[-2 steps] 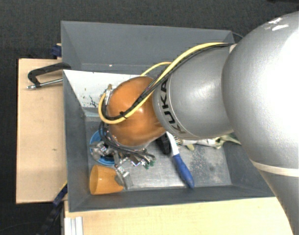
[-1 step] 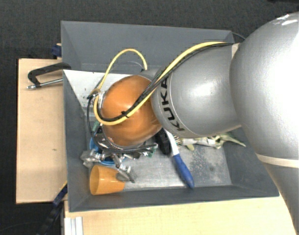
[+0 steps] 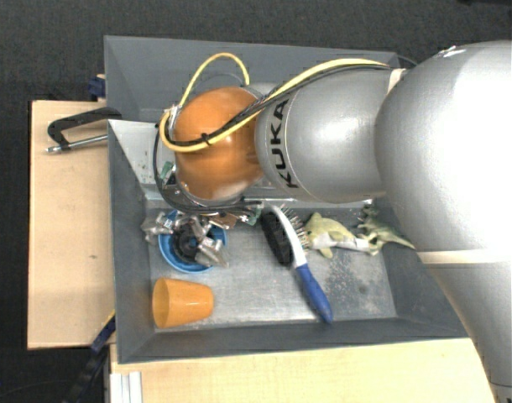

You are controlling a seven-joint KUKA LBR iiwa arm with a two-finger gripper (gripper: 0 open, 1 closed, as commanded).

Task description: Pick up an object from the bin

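My gripper (image 3: pixel 191 235) hangs low at the bin's left side, right over a round blue lid-like thing (image 3: pixel 179 260) with a dark middle; only the lid's lower rim shows beneath it. An orange plastic cup (image 3: pixel 182 300) lies on its side in the near left corner, a little below the gripper. To the gripper's right lies a brush (image 3: pixel 300 269) with a black head and a white and blue handle, pointing toward the near right.
A pale green toy dinosaur (image 3: pixel 347 235) lies at the right, past the brush. The arm with its orange wrist cover and yellow cable spans the bin's back and right half and hides what lies under it.
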